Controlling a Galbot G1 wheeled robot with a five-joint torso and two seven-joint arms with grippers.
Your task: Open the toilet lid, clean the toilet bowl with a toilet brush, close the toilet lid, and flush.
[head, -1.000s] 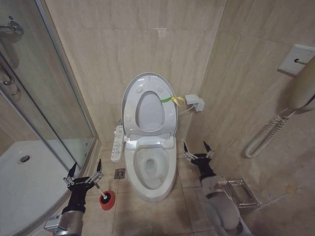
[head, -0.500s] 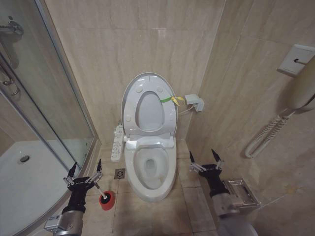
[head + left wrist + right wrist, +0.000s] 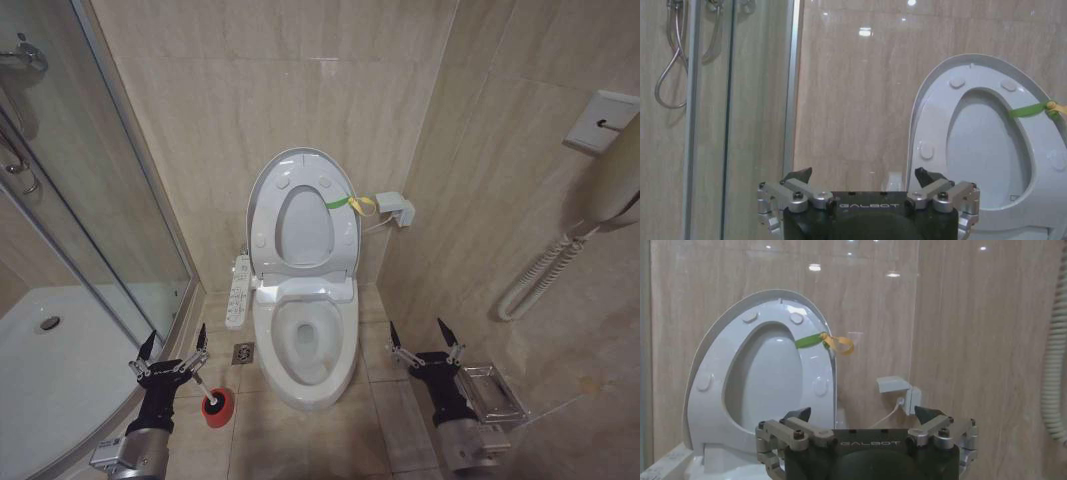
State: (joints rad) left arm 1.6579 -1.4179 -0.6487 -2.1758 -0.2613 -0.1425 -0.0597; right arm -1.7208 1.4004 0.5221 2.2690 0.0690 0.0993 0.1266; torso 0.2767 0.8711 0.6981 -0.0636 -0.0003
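Observation:
The toilet lid [image 3: 305, 226] stands raised against the back wall with the ring seat up against it, a yellow-green band [image 3: 346, 203] at its right edge. Below it the toilet bowl [image 3: 304, 345] lies uncovered. The toilet brush [image 3: 201, 386] stands in its red cup [image 3: 217, 406] on the floor left of the bowl, the thin white handle leaning toward my left gripper [image 3: 175, 342], which is open just above and beside it. My right gripper [image 3: 418, 333] is open and holds nothing, low on the bowl's right. Both wrist views face the lid [image 3: 987, 145] [image 3: 760, 380] past open grippers [image 3: 863, 176] [image 3: 863, 414].
A glass shower enclosure [image 3: 110, 200] and its white tray [image 3: 50, 350] fill the left. A white button strip [image 3: 238, 290] hangs on the bowl's left, with a floor drain [image 3: 244, 352] below. A wall socket box [image 3: 396, 208], coiled-cord handset [image 3: 545, 270] and metal rack [image 3: 490, 392] stand at the right.
My right arm has drawn back, to the right and lower, away from the bowl. The left arm, brush and lid have not moved.

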